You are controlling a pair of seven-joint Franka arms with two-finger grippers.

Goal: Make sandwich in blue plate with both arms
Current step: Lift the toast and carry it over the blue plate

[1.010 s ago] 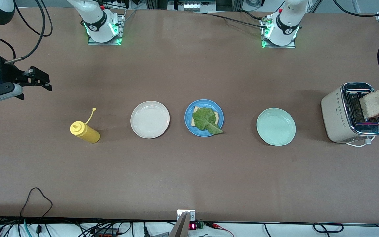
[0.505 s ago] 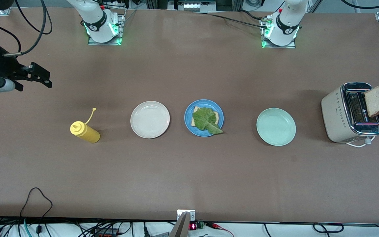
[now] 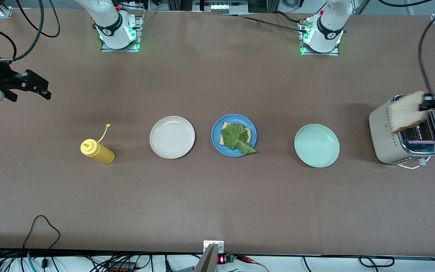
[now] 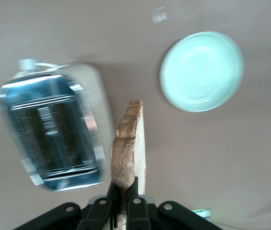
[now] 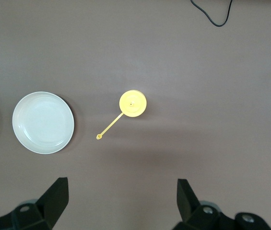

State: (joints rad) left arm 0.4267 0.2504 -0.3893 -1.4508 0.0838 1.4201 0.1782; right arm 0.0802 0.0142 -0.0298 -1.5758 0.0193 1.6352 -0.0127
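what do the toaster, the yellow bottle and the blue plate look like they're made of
Toaster: cream body, probably painted metal or plastic, with a shiny chrome-like top that mirrors light.
Yellow bottle: looks like soft squeeze plastic, with a smooth uniform colour and a thin tethered cap.
Blue plate: matte, no glare; could be plastic or unglazed-look ceramic, I cannot tell which.

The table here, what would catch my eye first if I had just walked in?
Probably the left gripper holding a bread slice in the air over the toaster at the left arm's end of the table. Next, the blue plate in the middle of the row of plates, with bread and a lettuce leaf on it. The right gripper waits open above the table near the yellow bottle.
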